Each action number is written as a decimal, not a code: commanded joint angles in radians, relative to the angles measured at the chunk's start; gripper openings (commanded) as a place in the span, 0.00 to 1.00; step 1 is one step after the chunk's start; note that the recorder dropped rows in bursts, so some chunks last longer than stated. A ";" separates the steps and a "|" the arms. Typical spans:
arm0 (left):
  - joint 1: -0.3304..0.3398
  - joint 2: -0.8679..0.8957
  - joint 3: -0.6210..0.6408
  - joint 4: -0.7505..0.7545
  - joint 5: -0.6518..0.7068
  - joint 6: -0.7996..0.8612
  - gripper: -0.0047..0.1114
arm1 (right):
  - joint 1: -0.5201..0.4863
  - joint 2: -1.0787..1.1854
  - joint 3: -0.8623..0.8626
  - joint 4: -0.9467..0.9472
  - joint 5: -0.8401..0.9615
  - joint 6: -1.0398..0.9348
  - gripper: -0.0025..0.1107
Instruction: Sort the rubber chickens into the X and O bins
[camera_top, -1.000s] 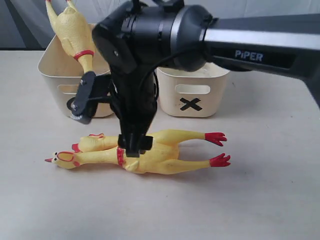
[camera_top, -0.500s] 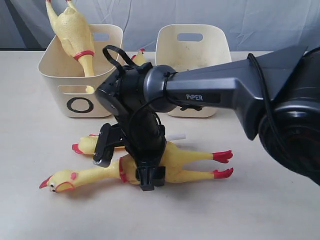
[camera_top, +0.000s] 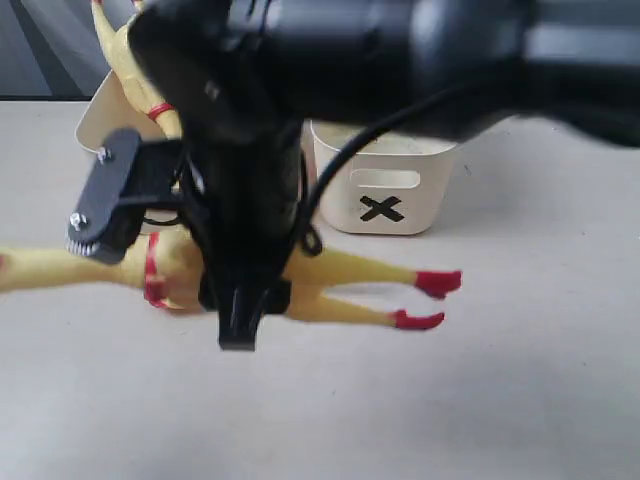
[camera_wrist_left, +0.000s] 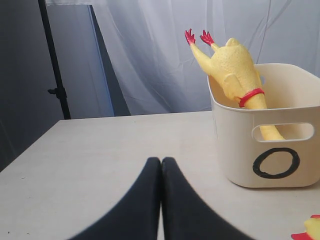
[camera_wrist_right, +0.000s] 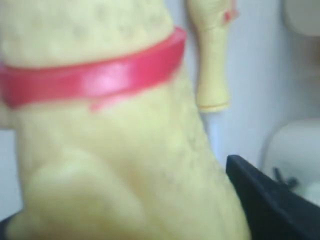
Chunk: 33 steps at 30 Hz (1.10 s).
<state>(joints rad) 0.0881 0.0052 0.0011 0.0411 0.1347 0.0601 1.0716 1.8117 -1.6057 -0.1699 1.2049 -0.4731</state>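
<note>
Chicken (camera_top: 340, 270) held by right gripper (camera_top: 240, 315) before X bin (camera_top: 425, 190).
Its fingers look clamped on the blurred body; left gripper's (camera_wrist_left: 161, 160) fingers sit together.

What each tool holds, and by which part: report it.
The right tool grips the large rubber chicken by its body, near the red neck ring. The left tool is shut on nothing.
</note>
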 joint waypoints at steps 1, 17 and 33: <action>-0.010 -0.005 -0.001 -0.002 0.000 -0.003 0.04 | 0.010 -0.197 -0.005 -0.272 0.016 0.074 0.01; -0.010 -0.005 -0.001 -0.002 0.000 -0.003 0.04 | -0.188 -0.026 -0.005 -0.447 -1.395 0.700 0.01; -0.010 -0.005 -0.001 -0.002 0.000 -0.003 0.04 | -0.361 0.534 -0.411 0.072 -1.486 0.568 0.01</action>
<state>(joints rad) 0.0881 0.0052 0.0011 0.0411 0.1347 0.0601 0.7062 2.3249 -1.9153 -0.0969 -0.4848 0.0886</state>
